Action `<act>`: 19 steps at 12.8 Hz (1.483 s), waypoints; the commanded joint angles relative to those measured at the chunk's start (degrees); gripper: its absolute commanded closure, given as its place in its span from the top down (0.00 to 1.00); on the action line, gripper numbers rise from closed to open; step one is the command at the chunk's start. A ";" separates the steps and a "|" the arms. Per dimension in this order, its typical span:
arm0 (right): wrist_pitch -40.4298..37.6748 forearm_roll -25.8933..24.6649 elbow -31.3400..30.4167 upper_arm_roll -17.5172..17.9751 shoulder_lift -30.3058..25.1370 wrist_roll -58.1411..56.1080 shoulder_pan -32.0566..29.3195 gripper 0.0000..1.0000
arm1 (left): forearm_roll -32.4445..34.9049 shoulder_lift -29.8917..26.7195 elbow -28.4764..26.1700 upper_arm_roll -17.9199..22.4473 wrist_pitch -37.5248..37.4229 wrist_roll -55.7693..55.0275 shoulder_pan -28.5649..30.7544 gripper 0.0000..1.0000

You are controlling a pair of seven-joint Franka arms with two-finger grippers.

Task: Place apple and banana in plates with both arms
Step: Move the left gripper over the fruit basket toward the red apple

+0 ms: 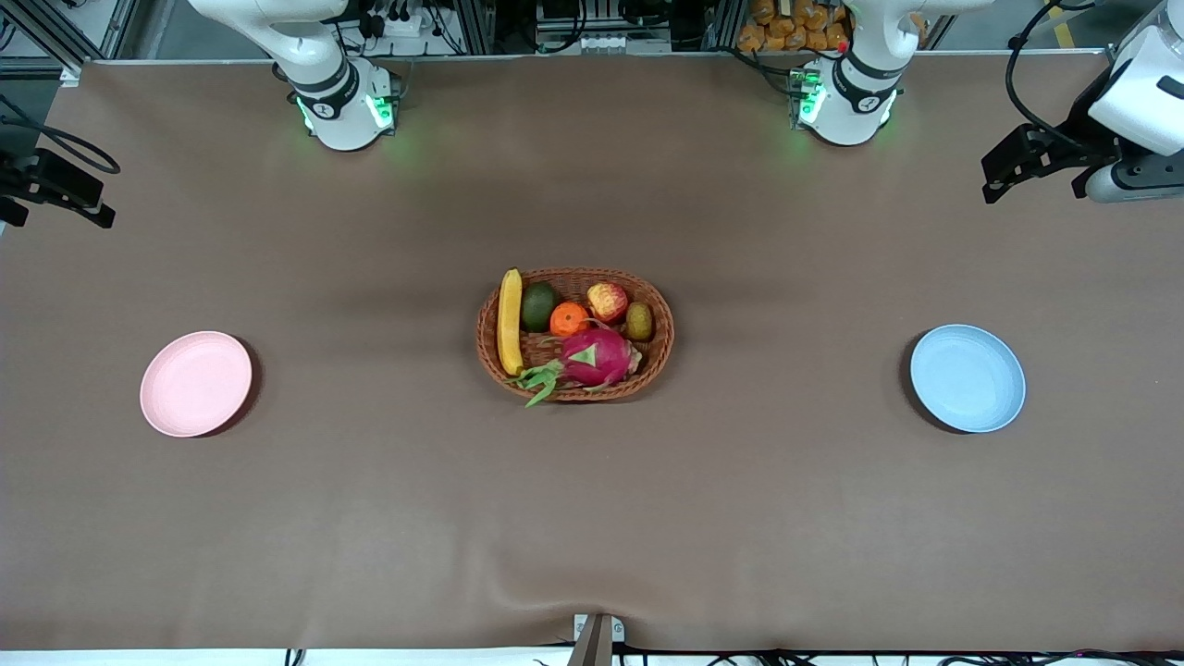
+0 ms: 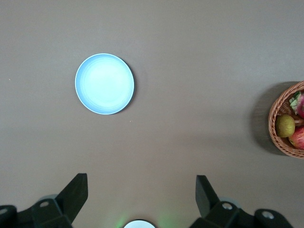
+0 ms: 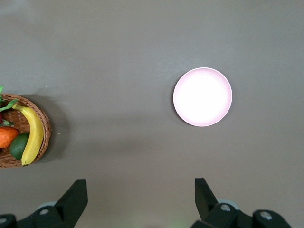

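Front view: wicker basket (image 1: 575, 335) at mid-table, holding banana (image 1: 510, 321) along its rim toward the right arm's end, apple (image 1: 607, 302) on the rim nearer the bases, plus dark green fruit (image 1: 538, 306), orange fruit (image 1: 570, 319), olive-brown fruit (image 1: 638, 321) and magenta dragon fruit (image 1: 597, 358) at the edge nearest the camera. Pink plate (image 1: 195, 383) bare, well apart from the basket toward the right arm's end; blue plate (image 1: 968, 377) bare, well apart toward the left arm's end. Both arms folded back and raised high, wrists turned downward. Left gripper (image 1: 1031, 166) up at the table's edge past the blue plate, fingers (image 2: 76, 192) spread wide, nothing between them. Right gripper (image 1: 55, 194) up at the table's edge past the pink plate, fingers (image 3: 76, 197) likewise spread, grasping nothing. Left wrist view: blue plate below, basket edge with apple at the margin. Right wrist view: pink plate below, banana in the basket.
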 commanded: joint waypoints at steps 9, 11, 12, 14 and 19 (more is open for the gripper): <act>-0.41 0.83 0.16 -0.25 -0.11 -0.42 0.01 1.00 | -1.04 4.98 3.67 -1.96 -2.07 -2.09 -1.23 1.00; -0.41 0.83 0.25 -0.25 -0.11 -0.42 0.01 1.00 | -2.70 9.37 4.02 -5.82 -0.50 -15.48 -1.41 1.00; -0.41 0.83 0.25 -0.25 -0.11 -0.42 0.10 1.00 | -3.06 11.30 3.76 -7.84 1.69 -21.48 -1.41 1.00; -0.33 0.83 0.34 -0.25 -0.02 -0.42 -0.07 1.00 | -3.07 15.43 3.58 -12.06 6.26 -33.86 -2.02 1.00; 0.46 0.48 1.39 -0.25 0.50 0.02 -0.34 1.00 | -1.75 25.45 3.67 -13.75 17.95 -71.28 -13.07 1.00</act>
